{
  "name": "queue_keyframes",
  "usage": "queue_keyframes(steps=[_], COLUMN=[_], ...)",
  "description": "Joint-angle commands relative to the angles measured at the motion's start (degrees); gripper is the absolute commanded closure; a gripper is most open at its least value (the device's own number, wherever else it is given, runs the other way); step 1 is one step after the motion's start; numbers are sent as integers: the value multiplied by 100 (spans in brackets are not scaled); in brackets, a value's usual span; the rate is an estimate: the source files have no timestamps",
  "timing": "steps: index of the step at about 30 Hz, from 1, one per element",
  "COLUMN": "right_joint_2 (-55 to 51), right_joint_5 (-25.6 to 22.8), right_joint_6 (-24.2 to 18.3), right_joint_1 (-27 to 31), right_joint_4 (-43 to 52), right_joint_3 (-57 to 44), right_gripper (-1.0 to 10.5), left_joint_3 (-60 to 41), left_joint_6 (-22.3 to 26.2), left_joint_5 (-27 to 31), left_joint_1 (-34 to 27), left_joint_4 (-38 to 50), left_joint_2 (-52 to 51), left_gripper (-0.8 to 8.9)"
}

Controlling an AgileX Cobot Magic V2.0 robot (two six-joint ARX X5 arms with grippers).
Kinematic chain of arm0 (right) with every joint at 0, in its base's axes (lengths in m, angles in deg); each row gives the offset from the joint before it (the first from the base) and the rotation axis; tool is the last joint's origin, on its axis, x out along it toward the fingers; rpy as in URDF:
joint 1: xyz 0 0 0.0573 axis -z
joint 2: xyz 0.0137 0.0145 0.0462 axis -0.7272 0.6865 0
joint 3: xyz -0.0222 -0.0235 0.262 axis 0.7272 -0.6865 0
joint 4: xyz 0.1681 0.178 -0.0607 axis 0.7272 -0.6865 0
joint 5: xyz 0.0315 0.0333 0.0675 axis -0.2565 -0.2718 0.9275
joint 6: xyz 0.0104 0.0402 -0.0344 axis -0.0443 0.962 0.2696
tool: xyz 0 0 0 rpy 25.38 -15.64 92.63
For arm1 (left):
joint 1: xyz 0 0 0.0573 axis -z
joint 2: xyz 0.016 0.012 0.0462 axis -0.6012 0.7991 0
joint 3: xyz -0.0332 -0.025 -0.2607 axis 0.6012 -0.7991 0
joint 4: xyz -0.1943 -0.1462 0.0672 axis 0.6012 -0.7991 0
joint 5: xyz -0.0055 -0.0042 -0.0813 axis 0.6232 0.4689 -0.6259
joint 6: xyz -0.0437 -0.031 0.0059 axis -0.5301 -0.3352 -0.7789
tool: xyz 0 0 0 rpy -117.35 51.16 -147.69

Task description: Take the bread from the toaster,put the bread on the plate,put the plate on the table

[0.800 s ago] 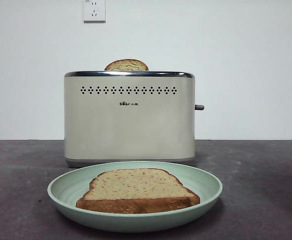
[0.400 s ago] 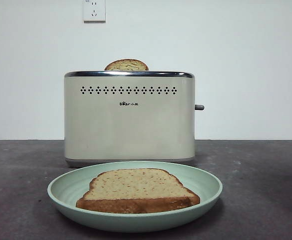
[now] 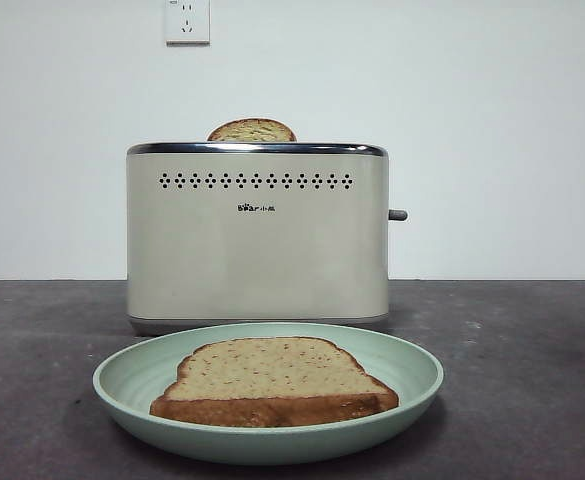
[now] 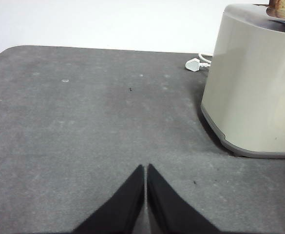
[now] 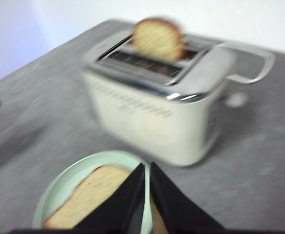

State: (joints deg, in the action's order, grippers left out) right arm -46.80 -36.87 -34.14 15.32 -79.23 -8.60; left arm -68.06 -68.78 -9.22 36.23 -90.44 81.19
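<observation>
Only the right gripper moved; both grippers' fingers (image 4: 132,195) (image 5: 127,195) closed, holding nothing.

White wall socket (image 3: 187,21) high behind; white plug (image 4: 193,64) (with cord) on the surface.

There were two bread slices: the bread (image 3: 274,382) and another slice (image 3: 252,130); one toaster (image 3: 257,240), one plate (image 3: 412,365), one wall socket (image 3: 187,20), and one plug (image 4: 193,64).
</observation>
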Motion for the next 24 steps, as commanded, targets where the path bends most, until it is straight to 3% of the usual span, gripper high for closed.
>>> queue_keyframes(steps=[1,6,12,18,24], right_joint_2=[-109,-516,-1388,-2293,-2973], right_joint_5=[72,74,90,46,2], right_joint_6=[-243,-334,-315,-306,-321], right_joint_1=[776,2074,3064,3348,3353], right_joint_4=[57,660,2046,2986,3217], right_joint_3=[-22,-575,-1996,-3235,-3934], right_gripper=[942,942,942,942,942], left_joint_3=[-125,-125,-125,-125,-125], left_joint_6=[-33,-33,-33,-33,-33], left_joint_5=[-11,-11,-11,-11,-11], left_joint_1=[-11,-11,-11,-11,-11], left_joint_4=[-39,-39,-39,-39,-39], left_joint_2=[-7,-7,-7,-7,-7], left_gripper=[806,806,806,806,806])
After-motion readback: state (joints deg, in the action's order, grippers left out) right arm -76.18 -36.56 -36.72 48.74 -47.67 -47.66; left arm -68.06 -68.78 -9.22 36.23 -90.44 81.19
